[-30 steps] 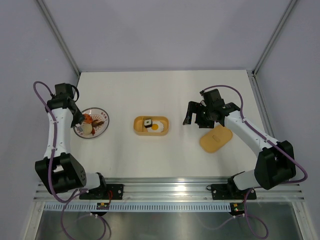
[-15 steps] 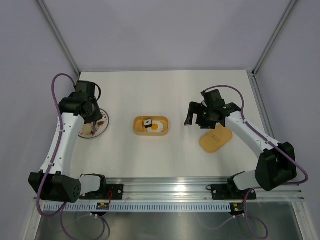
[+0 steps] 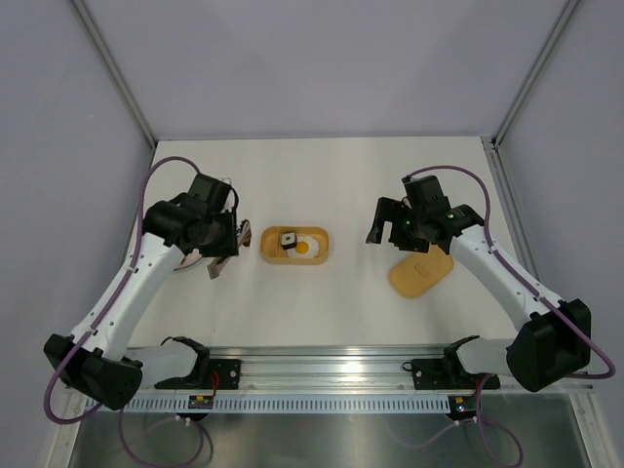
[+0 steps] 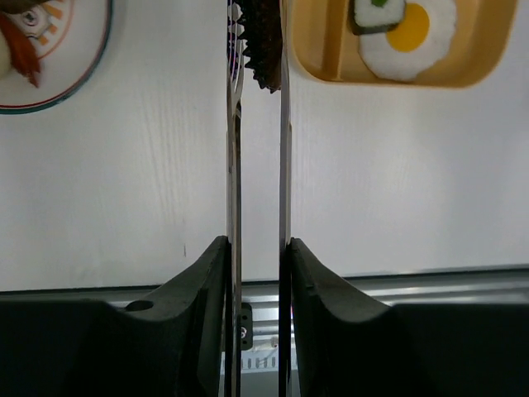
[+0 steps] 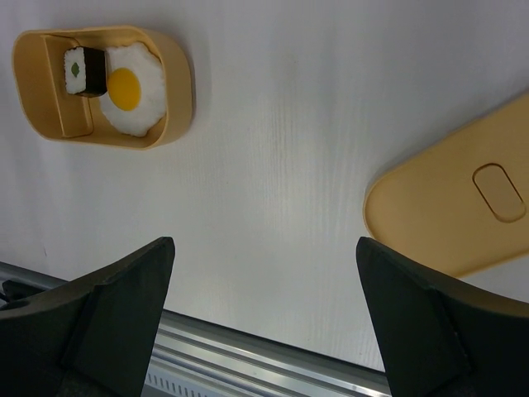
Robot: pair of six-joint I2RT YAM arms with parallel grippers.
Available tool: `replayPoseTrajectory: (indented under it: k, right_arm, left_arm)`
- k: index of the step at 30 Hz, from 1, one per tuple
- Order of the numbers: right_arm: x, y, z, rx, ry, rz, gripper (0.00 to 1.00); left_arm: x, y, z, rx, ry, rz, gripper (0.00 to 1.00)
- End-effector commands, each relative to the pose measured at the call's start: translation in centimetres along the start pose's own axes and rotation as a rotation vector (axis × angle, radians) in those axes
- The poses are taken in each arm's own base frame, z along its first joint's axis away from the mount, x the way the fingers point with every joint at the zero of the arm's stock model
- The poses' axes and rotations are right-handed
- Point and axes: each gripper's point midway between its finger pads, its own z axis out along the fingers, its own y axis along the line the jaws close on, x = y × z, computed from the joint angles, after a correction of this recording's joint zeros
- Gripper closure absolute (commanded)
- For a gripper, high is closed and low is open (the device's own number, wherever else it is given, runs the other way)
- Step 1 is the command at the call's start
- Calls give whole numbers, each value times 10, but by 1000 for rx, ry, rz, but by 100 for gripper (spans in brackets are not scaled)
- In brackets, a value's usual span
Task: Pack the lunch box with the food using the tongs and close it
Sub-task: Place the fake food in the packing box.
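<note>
My left gripper (image 4: 256, 244) is shut on the silver tongs (image 4: 234, 165). The tong tips pinch a brown piece of food (image 4: 263, 41) just left of the lunch box (image 4: 331, 66). In the top view the left gripper (image 3: 219, 261) hangs between the plate and the lunch box (image 3: 268, 255). An egg piece (image 4: 409, 37) and a rice roll (image 4: 378, 12) lie in the box. Its lid (image 5: 463, 207) lies flat to the right, beside my right gripper (image 5: 264, 265), which hovers open and holds nothing.
The patterned-rim white plate (image 4: 74, 66) sits left of the tongs with orange-red food (image 4: 21, 50) on it. The metal rail (image 3: 322, 370) runs along the table's near edge. Frame posts stand at the back corners.
My left arm has swung right from over the plate toward the lunch box, carrying the tongs and the brown piece. The right gripper has shifted slightly right and stays open.
</note>
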Motion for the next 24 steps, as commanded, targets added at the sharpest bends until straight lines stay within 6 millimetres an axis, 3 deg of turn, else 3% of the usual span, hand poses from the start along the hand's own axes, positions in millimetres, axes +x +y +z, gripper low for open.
replayPoseTrajectory:
  k: [1,15,24]
  right_arm:
    - [-6,-2,-14,17,-41,19,1]
    - [-8,-4,-28,39,-66,48,1]
    - [-8,-6,-32,49,-81,68,0]
  left_arm:
    - [-1,-34,6,121,1,39,100]
    - [-19,-54,35,145,7,98,100]
    - [-22,-52,53,98,34,118,99]
